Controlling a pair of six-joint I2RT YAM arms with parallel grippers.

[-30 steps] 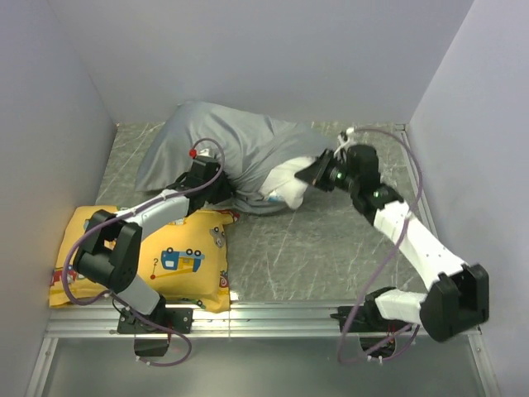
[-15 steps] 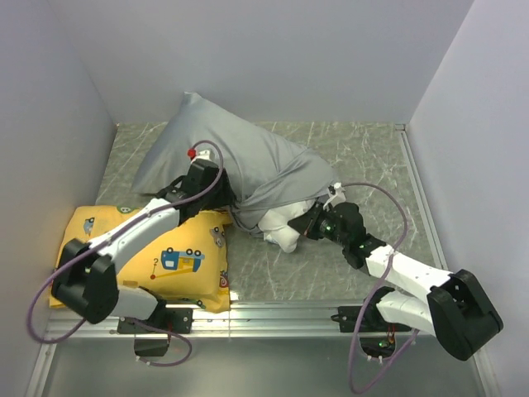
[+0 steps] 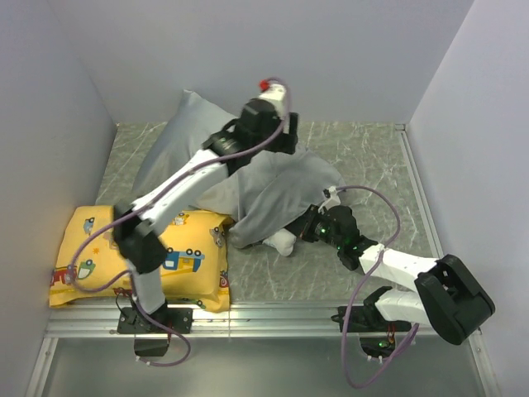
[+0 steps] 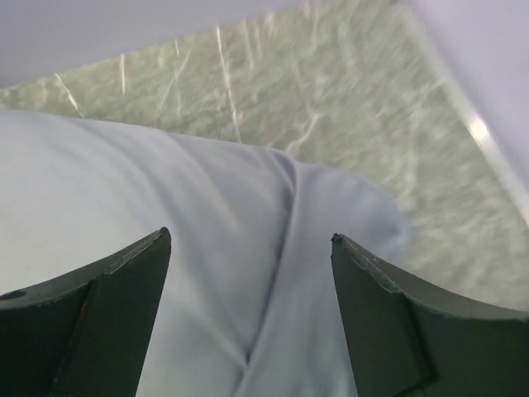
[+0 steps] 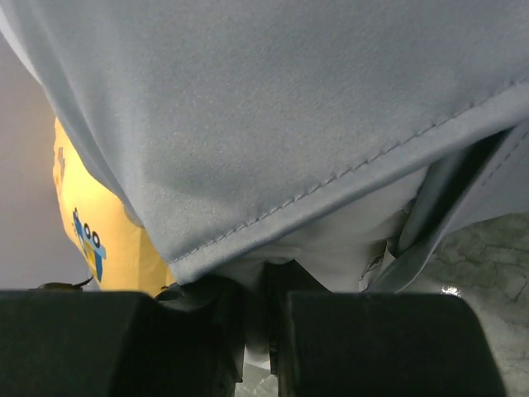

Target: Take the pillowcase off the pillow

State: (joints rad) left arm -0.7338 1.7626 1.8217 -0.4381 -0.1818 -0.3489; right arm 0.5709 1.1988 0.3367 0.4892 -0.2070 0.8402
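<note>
The silver-grey pillowcase (image 3: pixel 248 178) lies wrinkled over the pillow from the back left toward the table's middle. A white corner of the pillow (image 3: pixel 283 241) sticks out of its near opening. My right gripper (image 3: pixel 304 228) is low at that opening. In the right wrist view the right gripper (image 5: pixel 266 306) is shut on white pillow (image 5: pixel 331 248) fabric under the hemmed pillowcase (image 5: pixel 289 99) edge. My left gripper (image 3: pixel 285 142) hovers above the case's far right part. In the left wrist view the left gripper (image 4: pixel 248 240) is open, with only pillowcase (image 4: pixel 207 215) below the gap.
A yellow cartoon-vehicle cushion (image 3: pixel 140 256) lies at the near left, its edge under the pillowcase; the cushion (image 5: pixel 91 223) shows in the right wrist view too. White walls enclose the grey marbled table (image 3: pixel 364 157) on three sides. A metal rail (image 3: pixel 273 310) runs along the near edge.
The left gripper has opened, let go of the pillowcase near the cushion, and swung up and back over the case. The right gripper drew the pillow corner toward the near side.
</note>
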